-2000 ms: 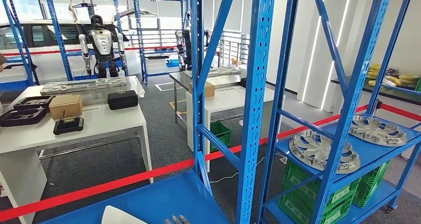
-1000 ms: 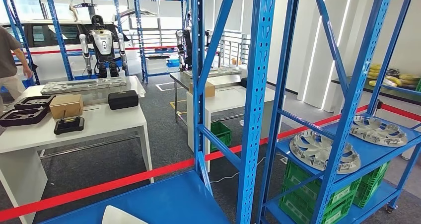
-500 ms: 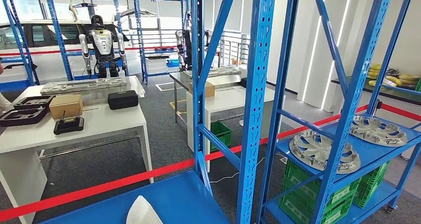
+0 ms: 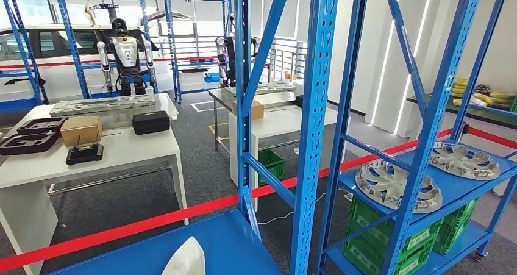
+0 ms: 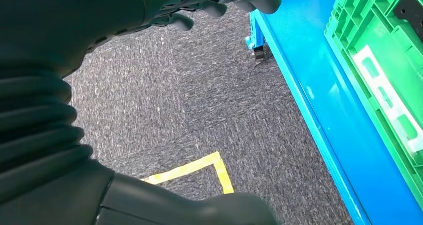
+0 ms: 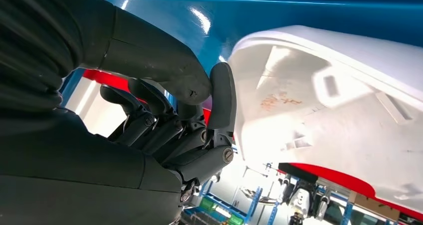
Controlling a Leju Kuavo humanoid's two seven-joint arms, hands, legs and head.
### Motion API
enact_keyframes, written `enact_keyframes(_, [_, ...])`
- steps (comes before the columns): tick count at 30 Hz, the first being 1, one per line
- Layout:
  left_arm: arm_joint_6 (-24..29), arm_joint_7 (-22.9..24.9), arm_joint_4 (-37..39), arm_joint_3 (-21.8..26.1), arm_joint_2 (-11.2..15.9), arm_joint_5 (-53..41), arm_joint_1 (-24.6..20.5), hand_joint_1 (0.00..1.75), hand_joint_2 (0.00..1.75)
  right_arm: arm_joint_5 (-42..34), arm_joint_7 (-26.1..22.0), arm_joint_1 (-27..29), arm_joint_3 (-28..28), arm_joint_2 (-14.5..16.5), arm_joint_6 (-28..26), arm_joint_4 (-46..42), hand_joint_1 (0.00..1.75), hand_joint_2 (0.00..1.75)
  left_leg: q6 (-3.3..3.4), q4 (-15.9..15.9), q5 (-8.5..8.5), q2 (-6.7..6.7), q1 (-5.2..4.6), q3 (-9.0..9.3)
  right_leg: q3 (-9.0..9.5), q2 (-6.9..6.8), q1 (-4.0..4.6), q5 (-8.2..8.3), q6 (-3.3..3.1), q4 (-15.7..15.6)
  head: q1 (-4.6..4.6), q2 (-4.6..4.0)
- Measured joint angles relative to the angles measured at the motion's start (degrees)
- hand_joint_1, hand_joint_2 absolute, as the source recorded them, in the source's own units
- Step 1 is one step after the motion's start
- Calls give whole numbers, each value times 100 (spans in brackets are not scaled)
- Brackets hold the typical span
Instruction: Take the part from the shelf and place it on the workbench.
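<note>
The part is a white moulded plastic shell standing tilted on edge over the blue shelf board at the bottom of the head view. In the right wrist view my right hand has thumb and a finger closed beside the rim of the white part, its ribbed inner side facing the camera. The workbench is the white table past the red tape, to the left. My left hand hangs over the carpet with its fingers loosely bent and nothing in them.
Blue shelf uprights stand right in front. A red barrier tape runs between shelf and workbench. The bench carries a cardboard box and black cases. Silver wheel covers lie on the right shelf above green crates.
The white part has shifted right along the shelf board and tipped from lying flat up onto its edge. A person at the far left has walked out of view.
</note>
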Motion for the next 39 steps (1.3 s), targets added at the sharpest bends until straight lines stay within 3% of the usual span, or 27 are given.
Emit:
enact_keyframes(12, [40,76,0,0,1,23,-1,0,175,-28,217,-11,-155,-44,-40,0,169,175,0,0,0,0,0,-8,0,-1,-1,0,0,0,0,0])
enact_keyframes(21, [-39,111,0,-4,13,-10,-39,0,175,-78,296,-356,-280,-1,-26,-6,169,175,-1,0,1,0,1,-31,0,0,-2,1,-1,0,0,0])
enact_keyframes(31, [-141,133,0,-48,13,-76,-64,0,175,-55,-60,-765,-316,332,-751,-131,169,175,-8,0,6,-2,5,2,0,0,1,5,-6,2,0,0])
enact_keyframes(35, [-197,155,0,-53,13,-98,-67,0,175,-54,-149,-809,-373,460,-786,-149,0,175,-8,0,6,0,4,2,0,1,0,5,-5,2,0,0])
enact_keyframes(39, [-192,159,0,-55,11,-96,-69,0,175,-35,-183,-810,-376,586,-663,-149,0,175,-8,0,6,0,4,2,0,1,0,5,-5,2,1,0])
